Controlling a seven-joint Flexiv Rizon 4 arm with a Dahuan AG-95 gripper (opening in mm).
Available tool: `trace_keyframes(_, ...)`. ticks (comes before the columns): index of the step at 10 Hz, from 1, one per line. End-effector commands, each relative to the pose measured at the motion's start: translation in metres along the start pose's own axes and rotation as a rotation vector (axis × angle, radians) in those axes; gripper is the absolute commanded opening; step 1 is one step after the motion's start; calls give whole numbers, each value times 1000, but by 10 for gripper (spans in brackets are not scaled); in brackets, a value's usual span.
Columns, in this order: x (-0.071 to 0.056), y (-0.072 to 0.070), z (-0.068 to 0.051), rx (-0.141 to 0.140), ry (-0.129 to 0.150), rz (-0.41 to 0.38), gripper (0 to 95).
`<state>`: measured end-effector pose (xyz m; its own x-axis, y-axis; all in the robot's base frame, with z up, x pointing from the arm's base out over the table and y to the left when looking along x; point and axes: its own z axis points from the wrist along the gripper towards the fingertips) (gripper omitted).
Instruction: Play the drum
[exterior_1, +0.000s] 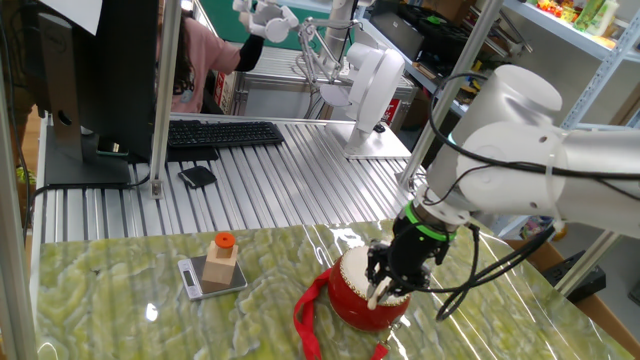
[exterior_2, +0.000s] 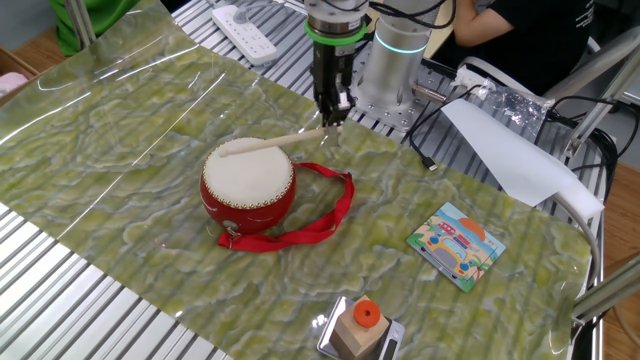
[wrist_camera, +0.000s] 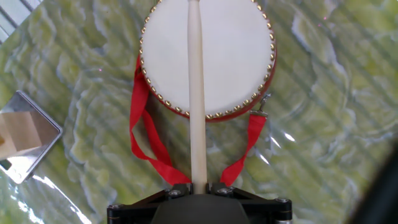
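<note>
Green marbled table (exterior_2: 120, 140), wooden block (exterior_2: 357, 330) near drum (exterior_2: 248, 185), card (exterior_2: 457, 245) beside

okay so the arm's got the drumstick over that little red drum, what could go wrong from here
1. The two-finger gripper pinches only the very end of the long pale wooden drumstick, so a hard beat could probably twist it in the grip.
2. The small red barrel drum with the cream skin sits loose on the green marbled table; strikes might nudge it along.
3. Its red ribbon strap trails toward the gripper's side and could snag.
</note>
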<state>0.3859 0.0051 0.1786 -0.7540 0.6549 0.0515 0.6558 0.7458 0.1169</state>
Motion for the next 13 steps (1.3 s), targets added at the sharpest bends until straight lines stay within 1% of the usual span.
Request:
trace_keyframes(1,-14,-6,3,0,3,51,0)
trace_keyframes(2,-21,-9,3,-3,5,74,0)
trace_keyframes(3,-24,-10,3,-2,8,84,0)
trace_keyframes(4,-29,-10,4,-10,25,174,0)
trace_keyframes(5,-29,-8,6,-22,35,213,0)
trace_keyframes(7,-29,-3,15,-24,23,237,0)
trace_keyframes(8,-29,0,20,-17,15,233,0)
trace_keyframes(9,-29,2,23,-15,14,232,0)
trace_keyframes(11,-29,4,27,-22,24,235,0)
trace_keyframes(13,-29,5,29,-23,24,232,0)
